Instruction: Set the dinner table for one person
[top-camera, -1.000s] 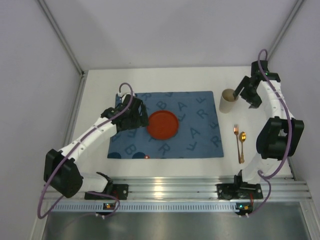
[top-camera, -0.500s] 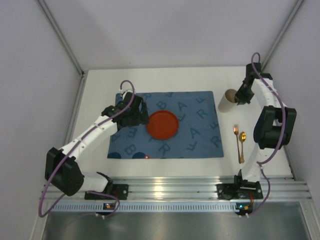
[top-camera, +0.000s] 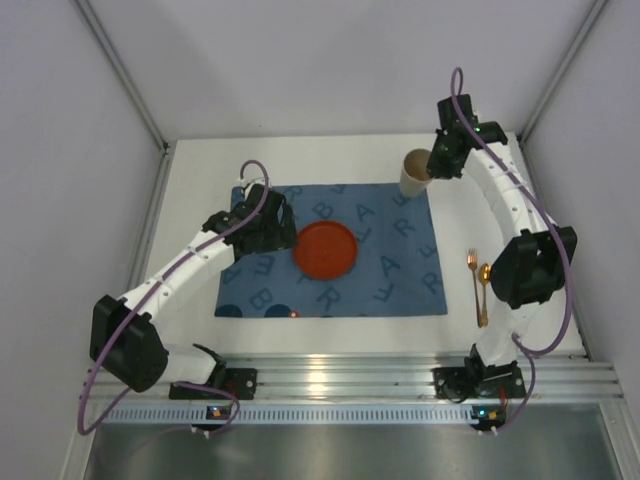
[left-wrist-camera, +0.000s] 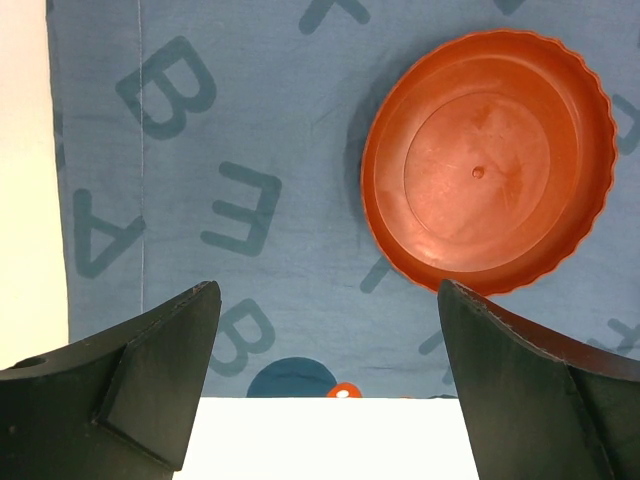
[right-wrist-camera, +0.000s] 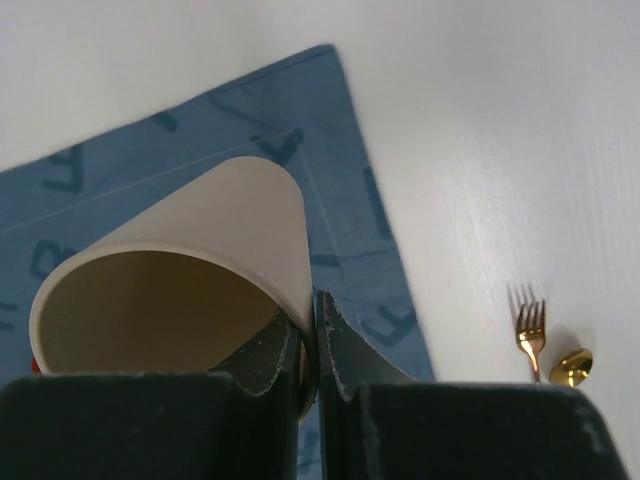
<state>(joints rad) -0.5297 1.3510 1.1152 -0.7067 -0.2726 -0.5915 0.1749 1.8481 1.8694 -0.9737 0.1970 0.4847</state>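
Observation:
A beige paper cup (top-camera: 415, 172) (right-wrist-camera: 190, 290) hangs tilted above the far right corner of the blue letter-printed placemat (top-camera: 330, 250). My right gripper (top-camera: 437, 166) (right-wrist-camera: 316, 335) is shut on the cup's rim, one finger inside and one outside. An orange plate (top-camera: 325, 250) (left-wrist-camera: 490, 175) lies on the placemat. Just left of the plate, my left gripper (top-camera: 268, 232) (left-wrist-camera: 330, 390) hovers open and holds nothing. A gold fork (top-camera: 472, 270) (right-wrist-camera: 528, 335) and a gold spoon (top-camera: 484, 290) (right-wrist-camera: 570, 367) lie side by side on the white dinner table (top-camera: 200, 200), right of the placemat.
Grey walls and metal frame posts close in the table on three sides. An aluminium rail (top-camera: 340, 385) with both arm bases runs along the near edge. A small orange dot (top-camera: 293, 314) shows at the placemat's near edge.
My right gripper closed on the cup's rim, lifted it off the table at the right of the placemat and carried it left and farther back. The left arm stayed put.

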